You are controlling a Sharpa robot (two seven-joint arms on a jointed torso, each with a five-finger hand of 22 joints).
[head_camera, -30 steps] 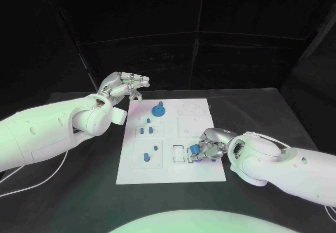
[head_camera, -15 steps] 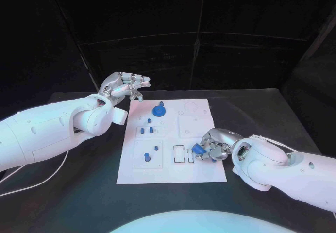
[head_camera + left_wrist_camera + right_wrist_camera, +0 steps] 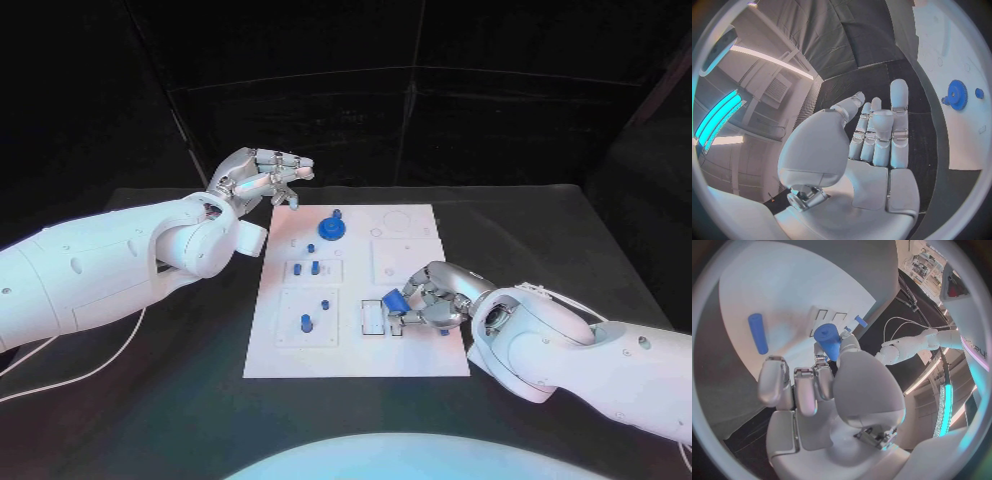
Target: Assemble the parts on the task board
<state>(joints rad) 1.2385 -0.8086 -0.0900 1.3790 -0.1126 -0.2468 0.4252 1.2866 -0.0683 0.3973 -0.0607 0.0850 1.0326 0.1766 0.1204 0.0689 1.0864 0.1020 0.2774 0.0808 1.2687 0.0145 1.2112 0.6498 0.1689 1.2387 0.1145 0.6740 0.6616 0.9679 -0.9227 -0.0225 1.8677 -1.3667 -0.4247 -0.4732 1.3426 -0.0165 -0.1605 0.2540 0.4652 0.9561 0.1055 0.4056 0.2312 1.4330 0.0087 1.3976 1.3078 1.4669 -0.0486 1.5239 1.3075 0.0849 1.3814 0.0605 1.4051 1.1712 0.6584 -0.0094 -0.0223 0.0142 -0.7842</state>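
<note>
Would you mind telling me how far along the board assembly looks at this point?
Partly done, by the look of it. A blue gear and several small blue pegs already stand on the task board. The right robot hand holds a blue part beside the rectangular slots; seating it remains. The left robot hand hovers off the board, holding nothing.

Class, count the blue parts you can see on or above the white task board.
At least 8: a gear, a small peg, two pegs, two lower pegs, one by the right hand, one in the right hand. Others may be hidden.
</note>
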